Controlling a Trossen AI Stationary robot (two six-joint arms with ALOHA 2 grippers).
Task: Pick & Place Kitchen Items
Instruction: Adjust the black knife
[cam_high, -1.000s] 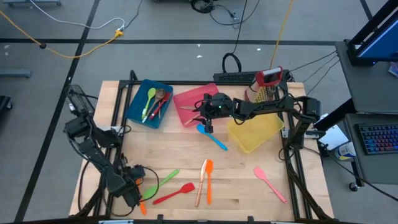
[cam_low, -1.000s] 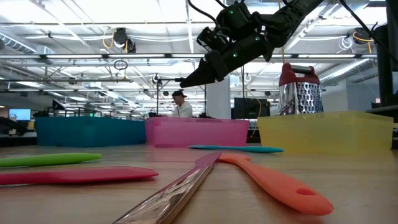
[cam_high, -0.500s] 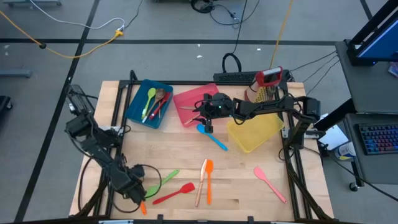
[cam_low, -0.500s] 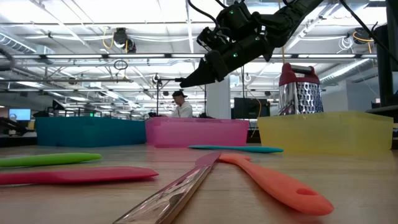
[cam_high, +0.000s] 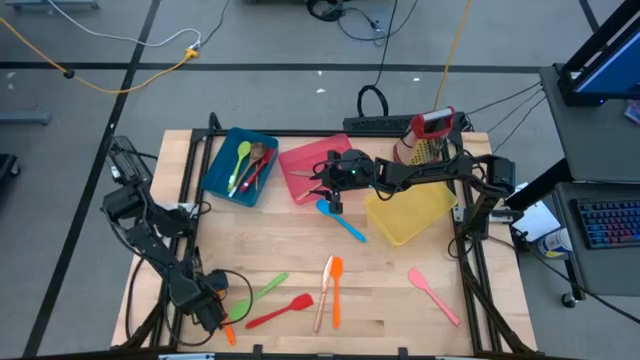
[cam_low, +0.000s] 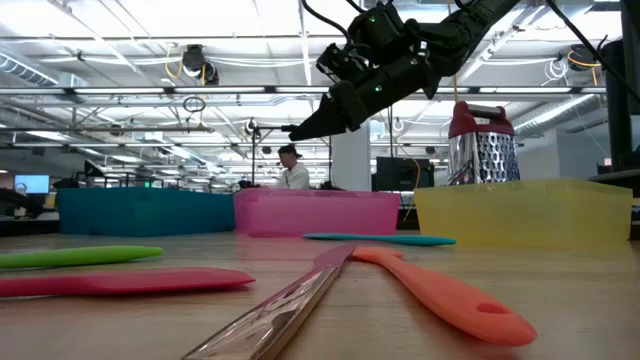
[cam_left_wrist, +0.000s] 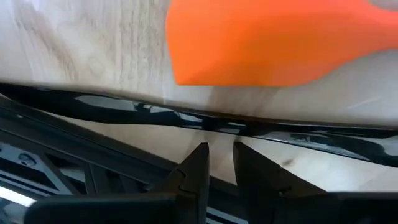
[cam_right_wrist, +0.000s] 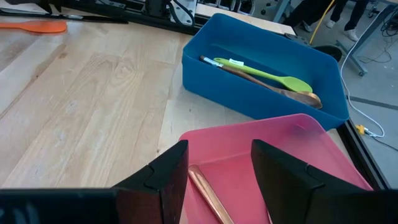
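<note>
Kitchen items lie flat on the wooden table: an orange spatula (cam_high: 229, 334) at the near left corner, a green one (cam_high: 258, 293), a red one (cam_high: 281, 310), a copper piece (cam_high: 322, 296) beside another orange spatula (cam_high: 336, 290), a pink one (cam_high: 435, 296) and a blue one (cam_high: 341, 221). My left gripper (cam_high: 217, 317) points down just beside the corner spatula's orange blade (cam_left_wrist: 273, 43). Its fingers stand a narrow gap apart with nothing between them. My right gripper (cam_high: 329, 192) hangs open above the pink bin (cam_right_wrist: 261, 146), which holds a copper utensil (cam_right_wrist: 208, 193).
The blue bin (cam_high: 240, 165) holds a green spoon (cam_right_wrist: 267, 76) and a wooden spoon (cam_right_wrist: 273, 92). The yellow bin (cam_high: 410, 212) and the red-topped grater (cam_high: 430, 135) stand at the far right. A black utensil lies along the table edge by my left gripper.
My left gripper has tipped and turned a little over the near left corner, staying close to the orange spatula. My right gripper and the utensils have kept still.
</note>
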